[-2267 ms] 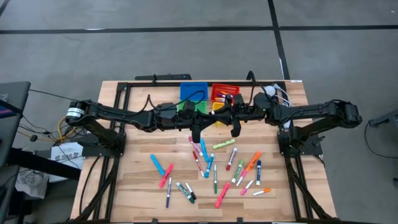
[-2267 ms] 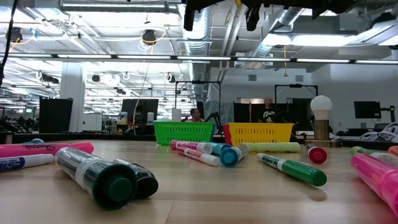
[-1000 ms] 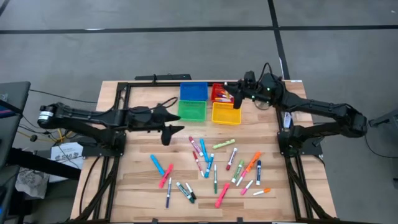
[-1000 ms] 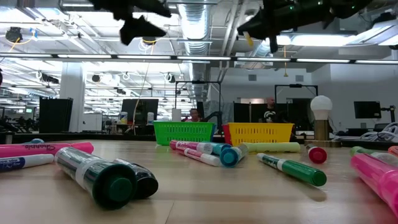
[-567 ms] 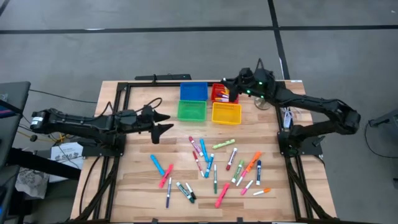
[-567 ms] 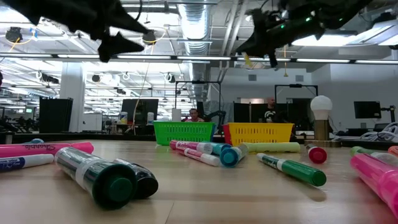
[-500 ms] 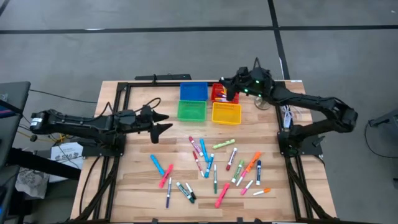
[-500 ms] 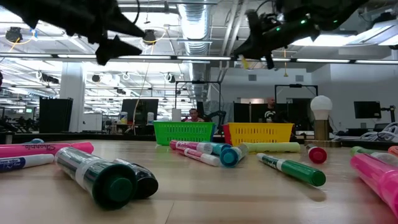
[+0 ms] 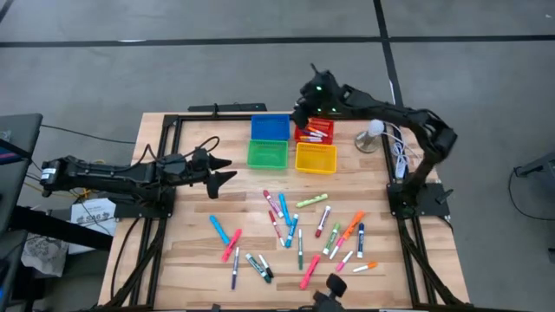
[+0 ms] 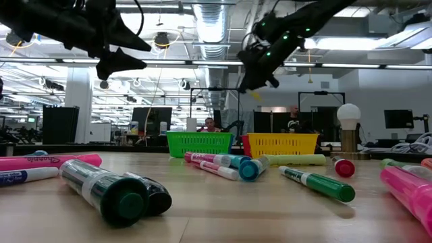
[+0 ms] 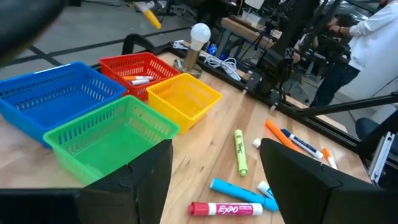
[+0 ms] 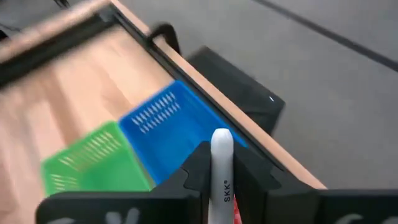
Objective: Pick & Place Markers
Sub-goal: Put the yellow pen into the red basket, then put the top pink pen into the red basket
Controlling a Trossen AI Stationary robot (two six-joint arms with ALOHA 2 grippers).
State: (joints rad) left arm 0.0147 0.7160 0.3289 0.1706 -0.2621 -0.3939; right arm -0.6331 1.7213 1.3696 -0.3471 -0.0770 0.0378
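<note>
High view: we see the right gripper raised at the far side of the table, above the gap between the blue bin and the red bin. From here we cannot tell what it carries. The left gripper hangs over bare wood on the left, fingers apart, holding nothing. The loose markers lie scattered across the near middle of the table, well apart from both grippers. A few markers rest in the red bin. The green bin and yellow bin stand just in front of the far pair.

Low view: the right gripper is high above the bins, a small yellow tip showing below it. The left gripper hangs high, away from it, with its fingers spread. Markers lie flat on the wood, far below both.

Left wrist view: we note the two dark fingers standing wide apart, nothing between them. The four bins sit ahead; markers lie on the wood beyond the fingers. A person stands past the table.

Right wrist view: the fingers are clamped on a white marker, its rounded end pointing out over the blue bin, green bin beside it.
</note>
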